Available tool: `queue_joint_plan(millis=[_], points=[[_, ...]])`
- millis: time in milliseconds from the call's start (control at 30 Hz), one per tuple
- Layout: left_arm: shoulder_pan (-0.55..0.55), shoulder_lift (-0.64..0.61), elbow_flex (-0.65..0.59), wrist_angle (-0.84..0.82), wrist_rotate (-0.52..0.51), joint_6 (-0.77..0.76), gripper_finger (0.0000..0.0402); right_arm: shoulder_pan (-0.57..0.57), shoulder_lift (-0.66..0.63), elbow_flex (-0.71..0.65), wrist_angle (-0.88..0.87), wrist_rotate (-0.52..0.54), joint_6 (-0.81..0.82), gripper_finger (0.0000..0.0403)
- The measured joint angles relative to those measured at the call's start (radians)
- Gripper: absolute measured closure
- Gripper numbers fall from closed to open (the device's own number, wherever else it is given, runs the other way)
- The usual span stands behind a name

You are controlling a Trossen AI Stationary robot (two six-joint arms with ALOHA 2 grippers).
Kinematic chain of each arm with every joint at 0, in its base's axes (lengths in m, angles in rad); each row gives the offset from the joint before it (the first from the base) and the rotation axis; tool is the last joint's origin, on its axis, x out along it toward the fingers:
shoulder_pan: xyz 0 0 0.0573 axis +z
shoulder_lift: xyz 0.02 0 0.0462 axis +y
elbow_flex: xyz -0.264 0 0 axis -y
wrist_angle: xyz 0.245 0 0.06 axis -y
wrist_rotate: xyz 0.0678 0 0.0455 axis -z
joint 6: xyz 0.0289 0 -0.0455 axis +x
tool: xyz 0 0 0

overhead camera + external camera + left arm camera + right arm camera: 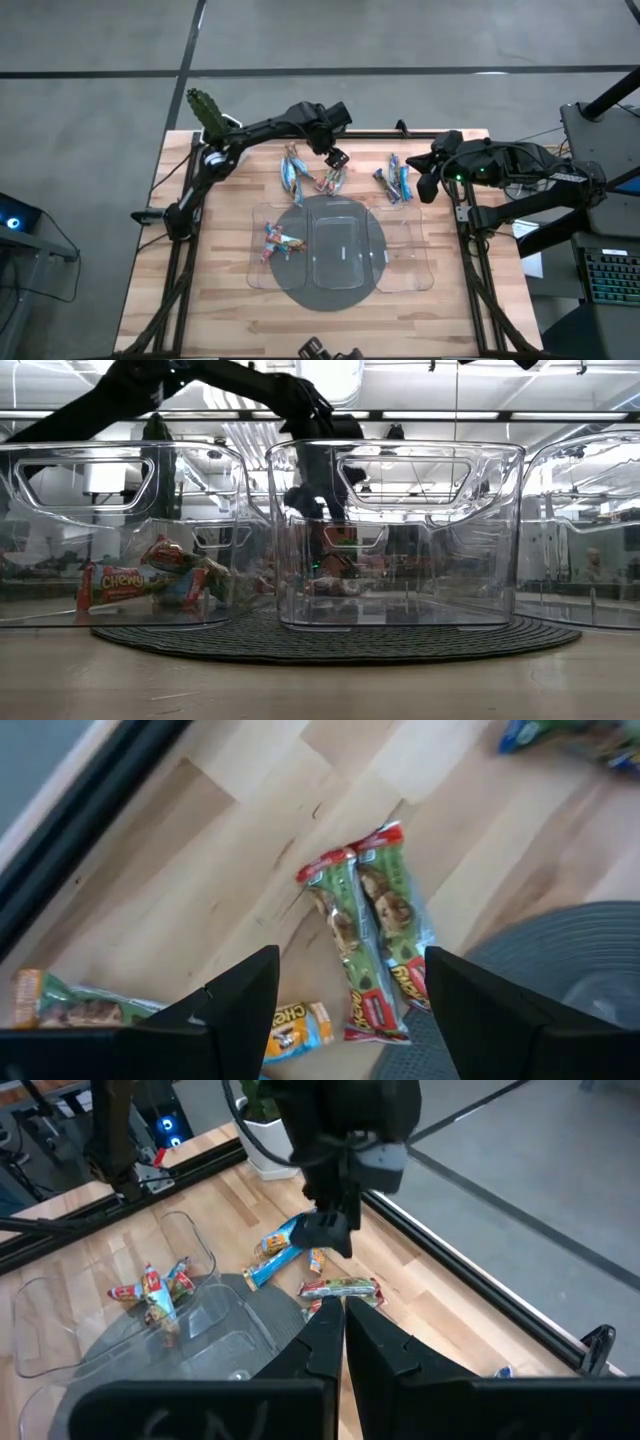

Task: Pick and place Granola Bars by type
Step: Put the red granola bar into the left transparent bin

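You are early in the sorting. Only the left tray [262, 262] holds bars: a few red ones [276, 240]. The middle tray [336, 283] and the right tray [420, 275] look empty. Three loose groups lie on the table [160, 270] toward its far edge: light blue bars [291, 172], a red-green pair [329, 180], and a mixed bunch [396, 180] nearer the far right corner.

Your left gripper [347, 990] hangs above the red-green pair [372, 930] with jaws partly open, holding nothing. The pair's long axis runs from the far edge toward the middle tray, a little slanted. The right gripper [340, 1342] waits at the right edge, clenched and empty.
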State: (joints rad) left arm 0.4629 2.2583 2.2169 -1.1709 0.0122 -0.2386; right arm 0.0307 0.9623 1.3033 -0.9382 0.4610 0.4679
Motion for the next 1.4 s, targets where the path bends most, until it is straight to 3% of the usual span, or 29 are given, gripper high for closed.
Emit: queue_joint_plan(millis=[767, 1400], points=[[-0.017, 0.134, -0.013, -0.007, 0.009, -0.004, 0.0171, 0.000, 0.001, -0.002, -0.001, 0.002, 0.004, 0.0394], [-0.026, 0.132, -0.093, 0.045, -0.006, -0.026, 0.0179, 0.000, 0.001, -0.002, -0.004, 0.002, 0.001, 0.0394]])
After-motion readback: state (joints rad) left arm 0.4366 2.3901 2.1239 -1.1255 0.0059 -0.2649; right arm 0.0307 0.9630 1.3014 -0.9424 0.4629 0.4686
